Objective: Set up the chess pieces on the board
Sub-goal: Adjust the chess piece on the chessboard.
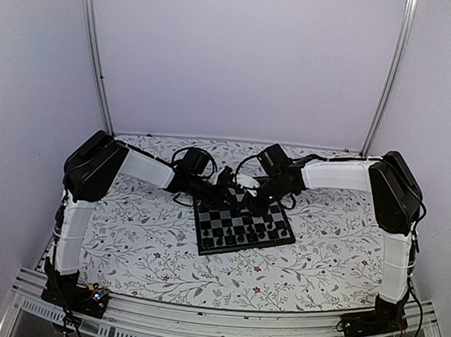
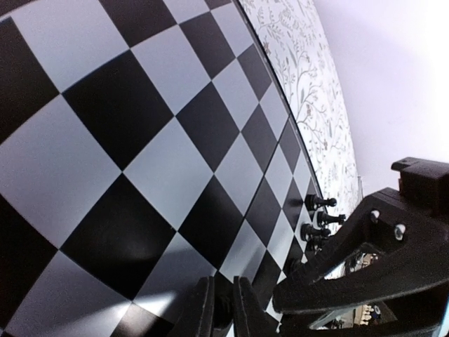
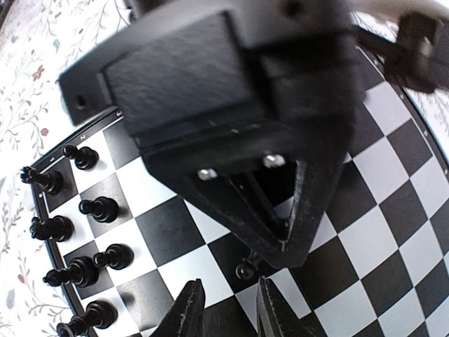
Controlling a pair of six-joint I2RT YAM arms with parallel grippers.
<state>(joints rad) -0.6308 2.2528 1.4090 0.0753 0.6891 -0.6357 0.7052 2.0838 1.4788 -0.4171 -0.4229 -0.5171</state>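
- A desk (image 1: 149,248) covered with a white cloth printed with grey leaves and small red flowers fills the lower half of the overhead view.
- Two arms, black and white, are fixed at the near corners of the desk. The left arm (image 1: 93,166) and the right arm (image 1: 391,193) both bend inward and meet over the middle.
- The board (image 1: 210,218), checked in black and pale grey with a thin black border, lies flat near the centre of the desk, turned slightly askew. Both arms reach over its far side.
- The left tool (image 2: 223,288) hangs low over the board with its two fingers almost together, leaving only a narrow dark slit.
- The right tool (image 3: 228,288) hovers just beside it, its fingers apart with nothing between them.
- The chess pieces (image 3: 98,207), all black and tiny, stand upright in a group along the near side of the board, in the outer rows of squares.
- One small piece (image 3: 245,269) stands apart from the group, further in on the board, right at the tip of the left tool. Whether that tool is pinching it cannot be told.
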